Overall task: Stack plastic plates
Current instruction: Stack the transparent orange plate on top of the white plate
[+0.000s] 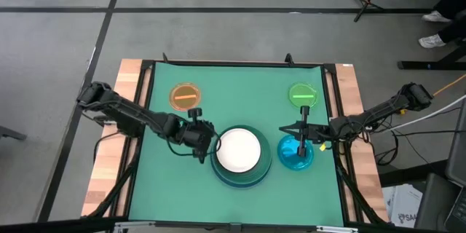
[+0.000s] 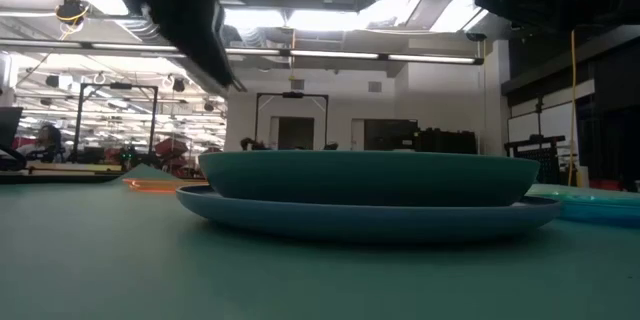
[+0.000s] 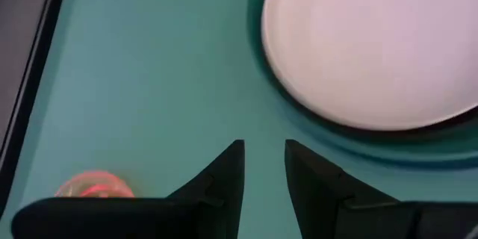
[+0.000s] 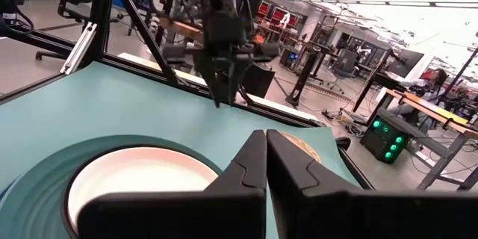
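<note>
Stack half built: white plate (image 1: 238,149) sits in the teal plates (image 1: 256,176), just beside the left claw (image 1: 203,151), fingers slightly parted, empty. Right claw (image 1: 303,146), clenched, empty, hovers over the cyan plate (image 1: 293,157). Next likely: left claw moves toward the orange plate.

An open robotics lab — ceiling strip lights (image 2: 350,57), metal rigs (image 2: 290,120), cluttered workbenches (image 4: 441,112) beyond the table.

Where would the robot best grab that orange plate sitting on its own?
Probably by its rim: the orange plate lies flat on the mat, so only the thin raised edge offers a hold. The left gripper, fingers slightly apart, is nearest and could come down over the edge facing it, one finger inside.
</note>
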Robot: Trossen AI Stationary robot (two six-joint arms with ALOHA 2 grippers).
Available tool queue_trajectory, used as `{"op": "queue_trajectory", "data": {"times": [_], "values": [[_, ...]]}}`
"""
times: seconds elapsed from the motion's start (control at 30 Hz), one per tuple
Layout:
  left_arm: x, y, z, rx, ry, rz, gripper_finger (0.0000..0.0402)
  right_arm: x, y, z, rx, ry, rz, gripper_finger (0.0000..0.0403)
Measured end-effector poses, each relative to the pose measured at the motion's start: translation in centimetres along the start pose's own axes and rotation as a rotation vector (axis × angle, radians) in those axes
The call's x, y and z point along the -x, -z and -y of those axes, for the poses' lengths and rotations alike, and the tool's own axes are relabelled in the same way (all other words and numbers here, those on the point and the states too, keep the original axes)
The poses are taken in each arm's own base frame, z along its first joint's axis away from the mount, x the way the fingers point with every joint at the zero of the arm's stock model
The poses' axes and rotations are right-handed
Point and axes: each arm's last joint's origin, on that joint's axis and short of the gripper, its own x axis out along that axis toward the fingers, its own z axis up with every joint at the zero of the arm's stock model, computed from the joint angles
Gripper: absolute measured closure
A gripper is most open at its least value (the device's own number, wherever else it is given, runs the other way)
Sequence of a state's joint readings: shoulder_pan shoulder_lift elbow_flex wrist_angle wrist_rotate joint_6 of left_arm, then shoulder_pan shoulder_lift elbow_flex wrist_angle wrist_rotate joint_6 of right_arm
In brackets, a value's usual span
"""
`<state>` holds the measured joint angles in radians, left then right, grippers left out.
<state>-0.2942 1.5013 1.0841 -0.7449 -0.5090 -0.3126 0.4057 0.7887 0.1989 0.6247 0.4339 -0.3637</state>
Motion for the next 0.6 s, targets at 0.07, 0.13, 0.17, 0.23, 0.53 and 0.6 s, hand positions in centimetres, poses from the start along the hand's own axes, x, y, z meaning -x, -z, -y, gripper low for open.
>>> {"op": "queue_trajectory", "data": {"times": [0.07,0.13,0.17,0.23,0.53,0.6], "values": [[-0.8,0.5,-0.5,0.004,-0.016,-0.034,0.0311,0.0,0.0,0.0,0.0,0.0,0.0,0.0402],[-1.5,1.0,-1.1,0.012,-0.033,-0.061,0.0311,0.0,0.0,0.0,0.0,0.0,0.0,0.0402],[-1.8,1.2,-1.4,0.014,-0.042,-0.074,0.0311,0.0,0.0,0.0,0.0,0.0,0.0,0.0402],[-2.5,1.7,-1.9,0.022,-0.059,-0.1,0.0311,0.0,0.0,0.0,0.0,0.0,0.0,0.0402],[-5.6,4.7,-4.9,0.08,-0.144,-0.25,0.0312,0.0,0.0,0.0,0.0,0.0,0.0,0.0402],[-6.2,5.3,-5.6,0.106,-0.162,-0.277,0.0312,0.0,0.0,0.0,0.0,0.0,0.0,0.0402]]}}
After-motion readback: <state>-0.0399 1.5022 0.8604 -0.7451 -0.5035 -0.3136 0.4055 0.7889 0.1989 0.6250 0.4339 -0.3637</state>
